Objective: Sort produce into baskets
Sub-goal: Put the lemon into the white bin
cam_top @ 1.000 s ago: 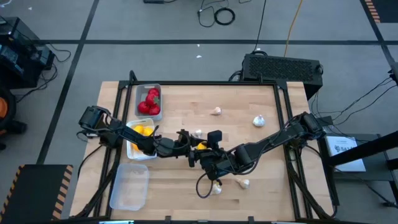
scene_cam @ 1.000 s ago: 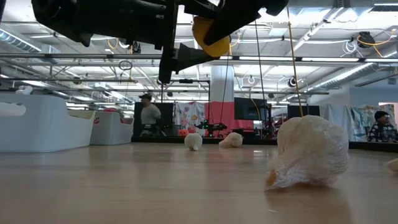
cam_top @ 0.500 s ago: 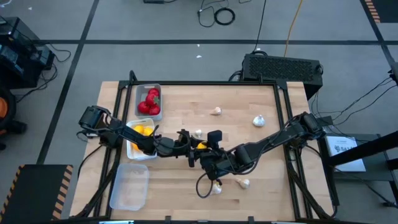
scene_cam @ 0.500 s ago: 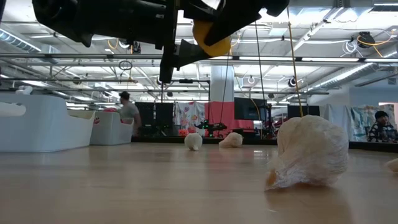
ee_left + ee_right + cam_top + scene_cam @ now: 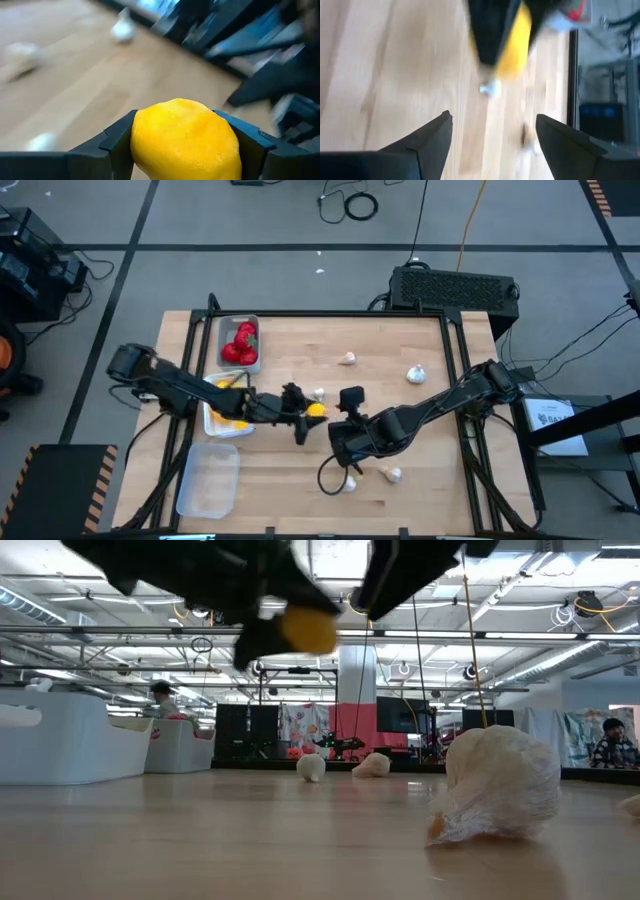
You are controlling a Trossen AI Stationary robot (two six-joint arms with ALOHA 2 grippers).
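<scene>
Yellow and oval, the piece of produce (image 5: 184, 137) now sits clamped between the fingers of the left gripper (image 5: 308, 412) alone, carried in the air above the middle of the wooden surface (image 5: 400, 340). A second ago both grippers met around it; since then the right gripper (image 5: 345, 402) has let go and spread its fingers wide with nothing between them, and the left arm has drawn back a little toward its own side. The hand-over looks complete, so the likely next step is to carry the yellow piece to the middle basket (image 5: 212, 422), where other yellow pieces already lie. The far basket (image 5: 222, 326) holds red pieces, and the near basket (image 5: 210, 480) appears empty.

The left wrist view proves the grip: both dark fingers press the fruit's flanks. The right wrist view shows its own fingers apart with bare wood between them and the yellow piece beyond. The high view shows the baskets and the garlic-like bulbs (image 5: 415, 374) scattered across the surface. The low view confirms the fruit hangs well clear of the wood, with one bulb (image 5: 497, 785) large in front.
</scene>
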